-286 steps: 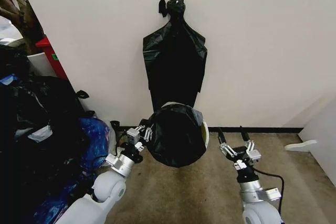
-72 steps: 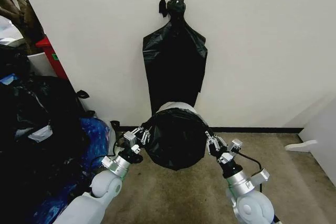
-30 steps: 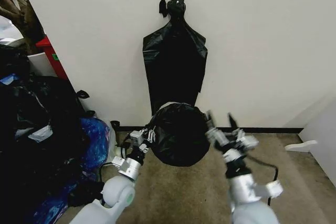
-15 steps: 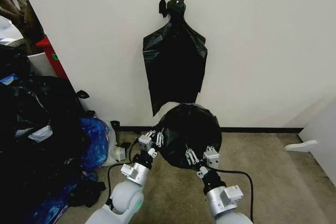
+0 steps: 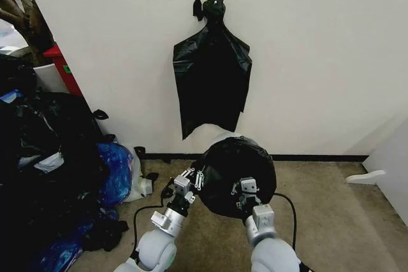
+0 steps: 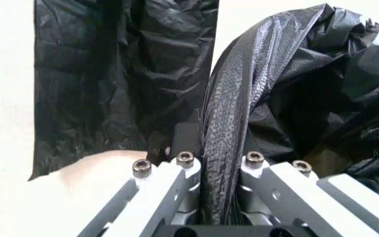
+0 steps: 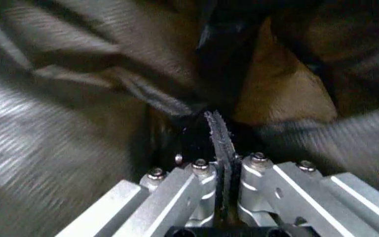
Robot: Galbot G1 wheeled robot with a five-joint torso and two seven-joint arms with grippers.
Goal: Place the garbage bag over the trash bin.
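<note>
The garbage bag (image 5: 237, 167) is a glossy black dome on the carpet below the wall. It hides the trash bin. My left gripper (image 5: 193, 177) sits at the bag's left edge, shut on a pinched fold of the garbage bag (image 6: 224, 133). My right gripper (image 5: 244, 189) is at the near front of the dome, shut empty against the garbage bag (image 7: 218, 136). Both arms reach in from below, close together.
A flat black bag hangs from a wall hook right behind the dome. A heap of stuffed black bags (image 5: 44, 151) and a blue bag (image 5: 115, 171) fill the left side. A white object (image 5: 366, 176) lies on the carpet at the right.
The right gripper swung from the bag's right side, open, to its near front and shut empty. The left gripper moved inward. The bag's dome shifted right and closer.
</note>
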